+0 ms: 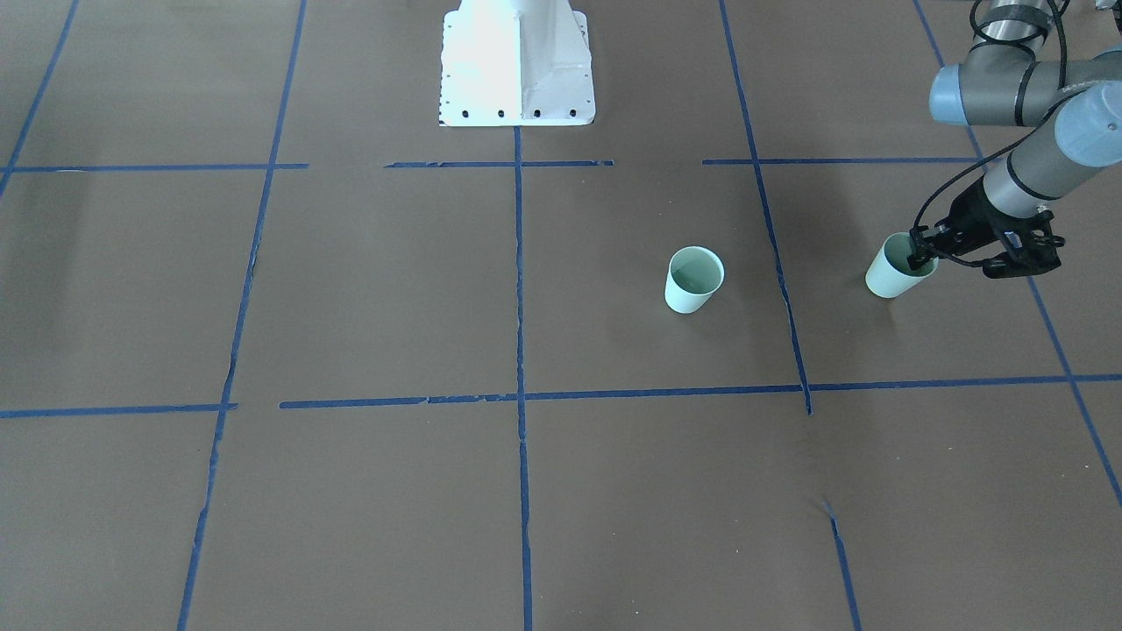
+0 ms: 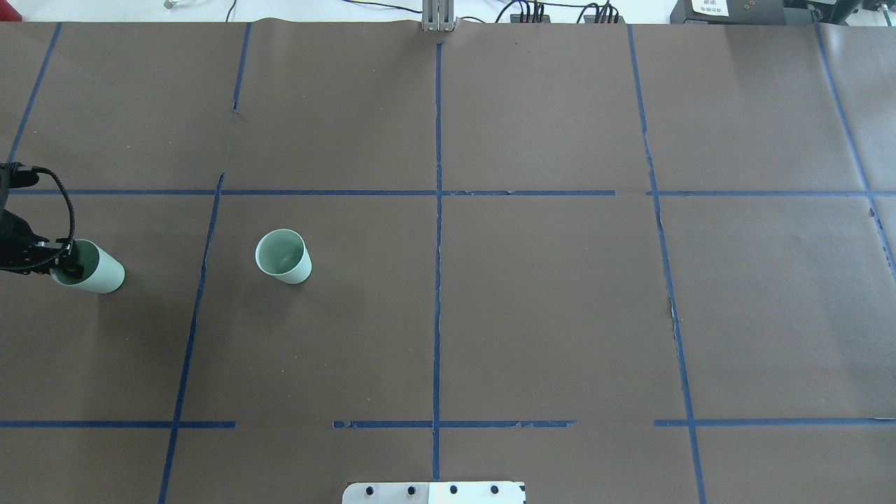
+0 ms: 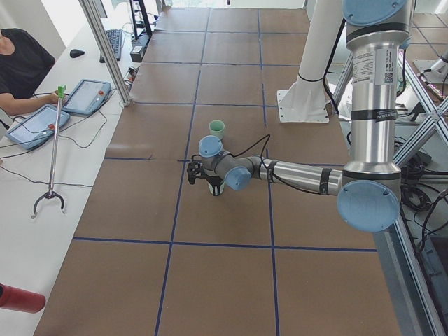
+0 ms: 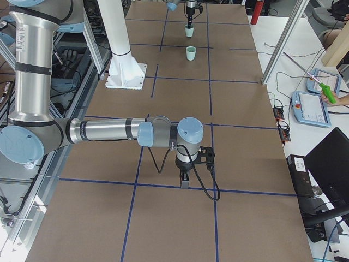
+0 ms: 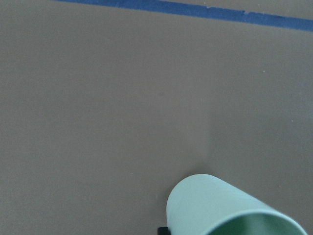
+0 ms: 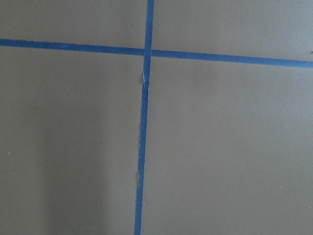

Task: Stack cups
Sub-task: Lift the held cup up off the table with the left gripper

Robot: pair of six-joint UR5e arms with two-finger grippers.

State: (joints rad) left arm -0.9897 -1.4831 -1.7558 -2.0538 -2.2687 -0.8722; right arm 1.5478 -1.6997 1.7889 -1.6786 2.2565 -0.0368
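Left gripper [image 2: 65, 259]: at the overhead view's 9 o'clock edge. Its fingers are pinched on the rim of cup 1 [image 2: 98, 273], one inside the mouth and one outside. Cup 1 is mouth up; cannot tell whether its base touches the table [image 2: 532, 315].

Cup 2 [image 2: 283, 257]: stands free and upright on the table at 3 o'clock of cup 1, well apart from it. A tape line [image 2: 201, 280] runs between the two.

Right gripper [image 4: 185, 181]: points straight down near a tape crossing. Finger spacing cannot be told.
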